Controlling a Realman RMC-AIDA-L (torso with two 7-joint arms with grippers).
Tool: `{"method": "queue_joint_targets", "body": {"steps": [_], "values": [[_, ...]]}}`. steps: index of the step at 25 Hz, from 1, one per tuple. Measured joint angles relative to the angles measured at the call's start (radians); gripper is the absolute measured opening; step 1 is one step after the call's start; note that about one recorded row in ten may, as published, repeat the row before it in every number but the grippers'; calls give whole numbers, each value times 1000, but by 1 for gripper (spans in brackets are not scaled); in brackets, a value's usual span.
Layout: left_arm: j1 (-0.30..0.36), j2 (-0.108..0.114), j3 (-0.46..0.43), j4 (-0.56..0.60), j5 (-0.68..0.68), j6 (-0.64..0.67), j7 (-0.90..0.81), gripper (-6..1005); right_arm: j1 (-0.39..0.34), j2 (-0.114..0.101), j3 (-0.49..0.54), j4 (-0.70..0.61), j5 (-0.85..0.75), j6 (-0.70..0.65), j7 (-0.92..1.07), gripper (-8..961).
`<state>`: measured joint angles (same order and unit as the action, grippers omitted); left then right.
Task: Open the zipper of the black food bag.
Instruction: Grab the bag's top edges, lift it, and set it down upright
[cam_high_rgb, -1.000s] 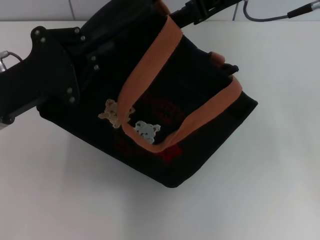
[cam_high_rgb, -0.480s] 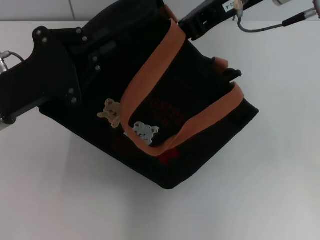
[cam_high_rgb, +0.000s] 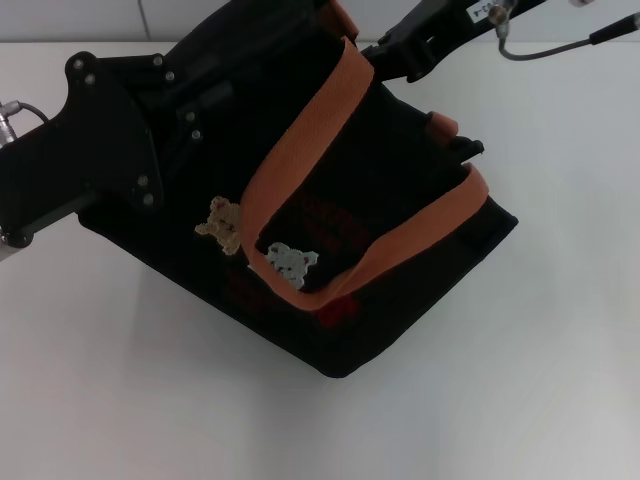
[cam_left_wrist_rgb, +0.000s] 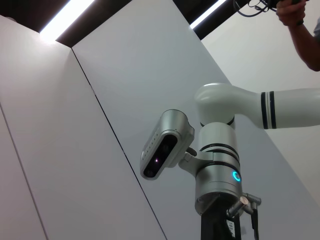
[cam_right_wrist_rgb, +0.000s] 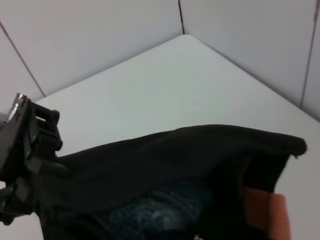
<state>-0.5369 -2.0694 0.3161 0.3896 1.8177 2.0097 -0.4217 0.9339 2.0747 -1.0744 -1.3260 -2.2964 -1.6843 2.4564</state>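
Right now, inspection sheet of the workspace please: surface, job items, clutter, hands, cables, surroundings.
Surface: white table, bare around the bag.
Job items: black food bag sits skewed on the table, orange handles draped over the front; the right wrist view shows its top rim gaping, with something bluish inside. Zipper pull not seen.
Clutter: nothing seen.
Hands: left hand is at the bag's left top corner, fingers hidden; right hand is at the bag's far top edge, fingers hidden.
Cables: a grey cable trails from the right arm at the far edge.
Surroundings: white wall panels; a person's hand at the top of the left wrist view.
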Motion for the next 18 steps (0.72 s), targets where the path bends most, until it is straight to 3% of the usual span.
{"method": "queue_joint_targets", "body": {"steps": [8, 18], "values": [[0, 0, 0, 1, 0, 1, 0, 110, -47, -8, 20, -85, 0, -18, -58, 0], [0, 0, 0, 3, -6, 1, 1, 111, -42, -7, 12, -87, 4, -64, -130, 115]]}}
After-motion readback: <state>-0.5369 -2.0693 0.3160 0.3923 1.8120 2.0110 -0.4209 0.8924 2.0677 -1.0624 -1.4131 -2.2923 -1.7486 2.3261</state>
